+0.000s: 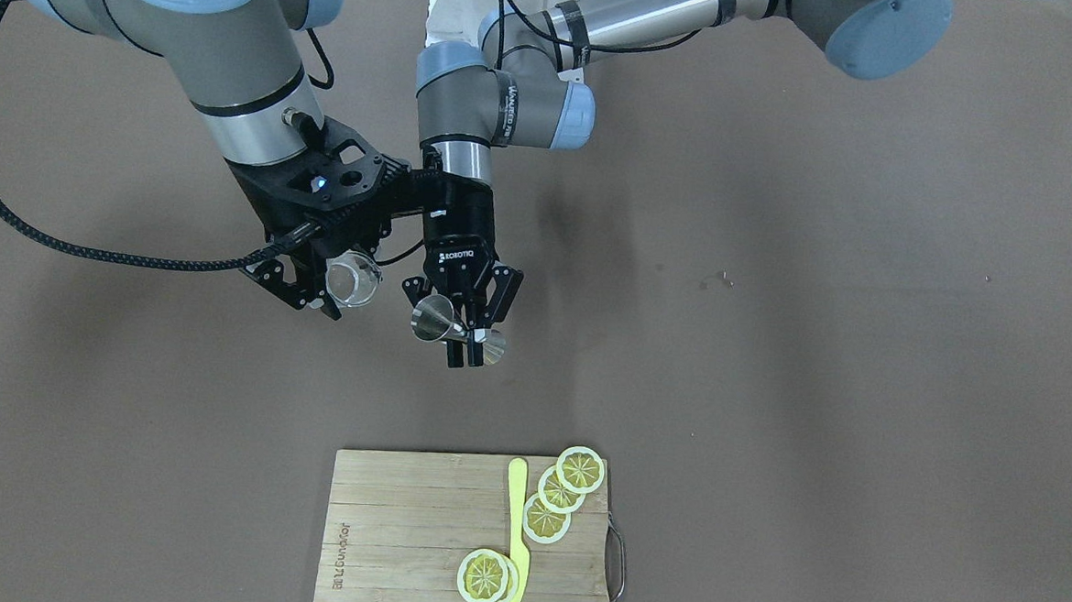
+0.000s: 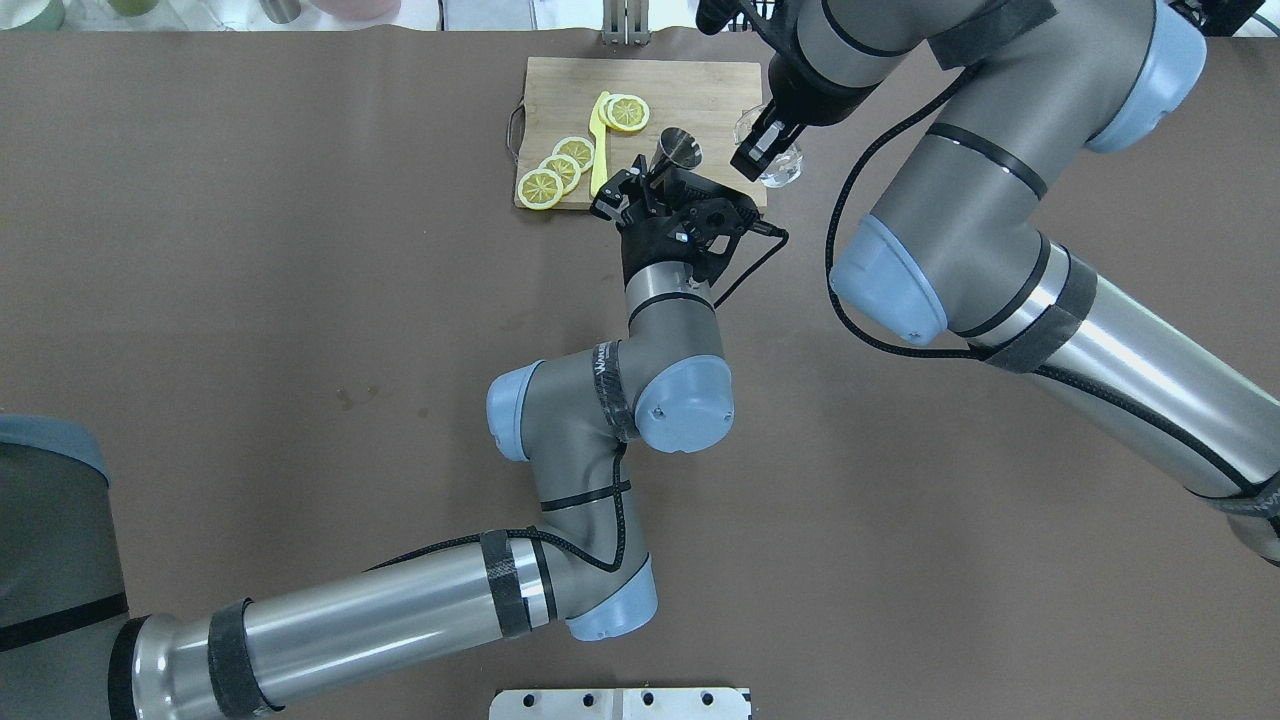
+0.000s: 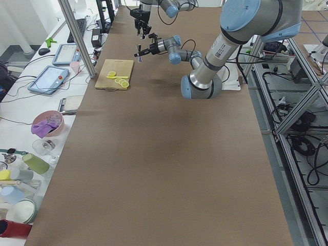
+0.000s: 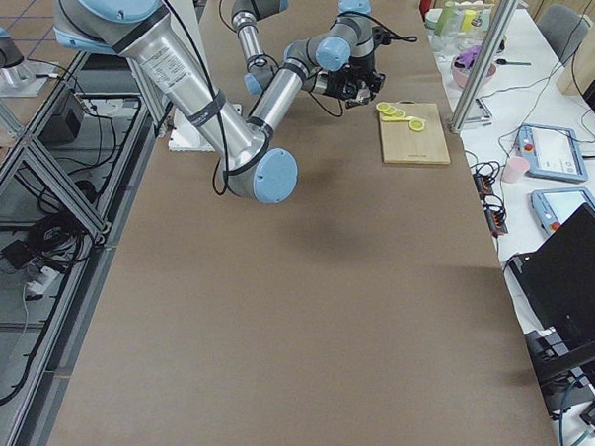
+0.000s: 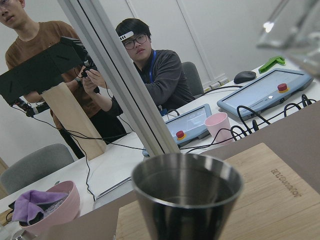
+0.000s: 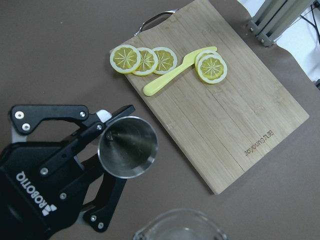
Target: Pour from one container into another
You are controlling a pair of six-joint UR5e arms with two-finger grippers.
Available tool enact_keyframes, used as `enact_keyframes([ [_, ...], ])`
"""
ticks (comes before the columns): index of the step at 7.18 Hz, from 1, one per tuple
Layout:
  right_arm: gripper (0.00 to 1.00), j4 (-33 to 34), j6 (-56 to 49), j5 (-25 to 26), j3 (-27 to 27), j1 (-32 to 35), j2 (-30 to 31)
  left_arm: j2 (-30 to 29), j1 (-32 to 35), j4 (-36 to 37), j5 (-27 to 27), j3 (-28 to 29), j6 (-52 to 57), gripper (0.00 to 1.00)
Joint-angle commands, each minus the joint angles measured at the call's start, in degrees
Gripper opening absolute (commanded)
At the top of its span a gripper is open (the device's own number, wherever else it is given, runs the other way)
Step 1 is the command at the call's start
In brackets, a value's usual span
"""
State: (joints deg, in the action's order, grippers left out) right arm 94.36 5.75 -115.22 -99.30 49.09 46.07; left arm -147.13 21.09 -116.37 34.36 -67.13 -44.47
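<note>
The silver metal jigger (image 1: 434, 319) hangs above the table, tilted with its mouth up. My left gripper (image 1: 463, 350) is shut on its narrow waist. Its wide mouth leans toward the clear glass (image 1: 354, 279), which my right gripper (image 1: 333, 292) holds shut just beside it, also off the table. In the overhead view the jigger (image 2: 679, 148) and the glass (image 2: 781, 166) sit close together at the board's near right corner. The right wrist view looks down into the jigger (image 6: 127, 146), with the glass rim (image 6: 180, 226) at the bottom edge. The left wrist view shows the jigger's cone (image 5: 187, 192) at the bottom.
A bamboo cutting board (image 1: 395, 532) lies at the table's operator side, with lemon slices (image 1: 563, 490) and a yellow knife (image 1: 517, 529) on it. Beyond the table edge two people (image 5: 150, 75) are behind a metal post. Tablets and a pink cup (image 5: 220, 125) are on the side bench.
</note>
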Motion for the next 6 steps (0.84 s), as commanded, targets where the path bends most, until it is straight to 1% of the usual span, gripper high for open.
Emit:
enact_keyframes([
  [1,0.0,3.5,-3.5,-1.0,0.2,0.9,-0.9,0.0,0.0,0.0,0.0,0.0,0.0,0.0],
  [2,0.0,4.2,-4.4,-1.7,0.9,1.5,-1.2,0.0,0.0,-0.1,0.0,0.0,0.0,0.0],
  [4,0.0,4.2,-4.8,-2.5,4.0,2.3,-3.4,0.0,0.0,-0.1,0.0,0.0,0.0,0.0],
  [6,0.0,4.5,-4.8,-3.1,5.3,2.7,-5.7,-0.2,0.0,-0.1,0.0,0.0,0.0,0.0],
])
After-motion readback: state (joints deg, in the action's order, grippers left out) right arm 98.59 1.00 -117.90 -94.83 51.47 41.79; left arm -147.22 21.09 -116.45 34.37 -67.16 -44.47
